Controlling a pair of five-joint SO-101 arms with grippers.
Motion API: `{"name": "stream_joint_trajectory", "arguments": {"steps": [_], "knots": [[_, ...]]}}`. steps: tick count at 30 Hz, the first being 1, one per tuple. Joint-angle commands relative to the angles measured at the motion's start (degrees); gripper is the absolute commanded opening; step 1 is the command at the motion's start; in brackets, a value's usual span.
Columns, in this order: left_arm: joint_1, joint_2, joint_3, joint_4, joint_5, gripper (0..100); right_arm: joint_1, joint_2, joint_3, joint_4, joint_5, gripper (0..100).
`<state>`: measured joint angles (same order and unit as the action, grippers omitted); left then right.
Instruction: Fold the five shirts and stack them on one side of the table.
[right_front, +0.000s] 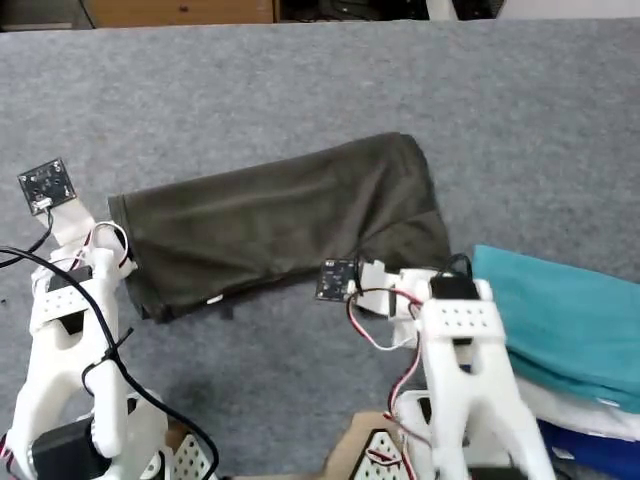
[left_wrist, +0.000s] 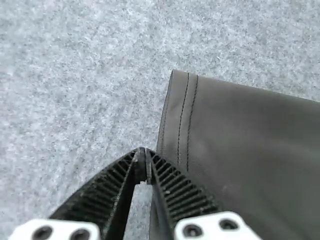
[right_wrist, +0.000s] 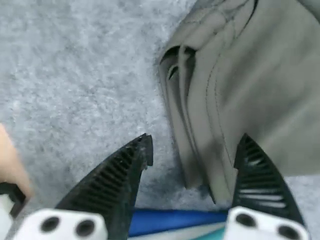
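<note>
Sitting at the left end of the dark shirt (right_front: 280, 215), the left gripper (left_wrist: 143, 152) has its two ribbed fingers (left_wrist: 172, 187) pressed together, tips meeting. Grey table (right_front: 300, 80) shows in the narrow slit behind the tips, and nothing is seen clamped between them. The shirt's stitched hem lies just beside the tips, and one finger lies over the cloth.

The dark shirt lies partly folded across the middle of the table as a long band, its right end bunched into layered folds.

At that right end the right gripper (right_wrist: 196, 139) has its fingers (right_wrist: 120, 175) spread wide. One finger is over bare table and the other over the cloth, with the folded edge between them, and they hold nothing.

Farther right, a teal shirt (right_front: 560, 310) tops a folded stack, with a white shirt (right_front: 580, 410) and a blue shirt (right_front: 600, 450) beneath it.
</note>
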<state>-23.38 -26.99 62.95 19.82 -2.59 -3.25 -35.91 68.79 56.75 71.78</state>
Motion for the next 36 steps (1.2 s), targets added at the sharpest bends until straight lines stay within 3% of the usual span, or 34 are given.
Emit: {"name": "stream_joint_trajectory", "arguments": {"steps": [1,10,20,28,36], "knots": [[-0.2,-1.5,-0.4,-1.0,0.3,2,-0.7,9.2,-5.3,-3.2,-0.7,27.0],[-0.6,6.8,-5.6,-0.4,0.3,2,-0.7,19.7,-13.1,-5.3,0.0,26.7],[-0.5,7.0,-5.7,-0.4,0.3,2,0.1,23.3,-13.6,-12.0,0.9,2.4],[-0.4,7.0,-5.7,-0.4,0.3,2,2.8,23.4,-26.2,-6.2,0.5,0.5],[-0.4,7.0,-5.7,-0.4,0.3,2,-4.3,23.6,-39.2,-4.4,0.1,0.5]]}}
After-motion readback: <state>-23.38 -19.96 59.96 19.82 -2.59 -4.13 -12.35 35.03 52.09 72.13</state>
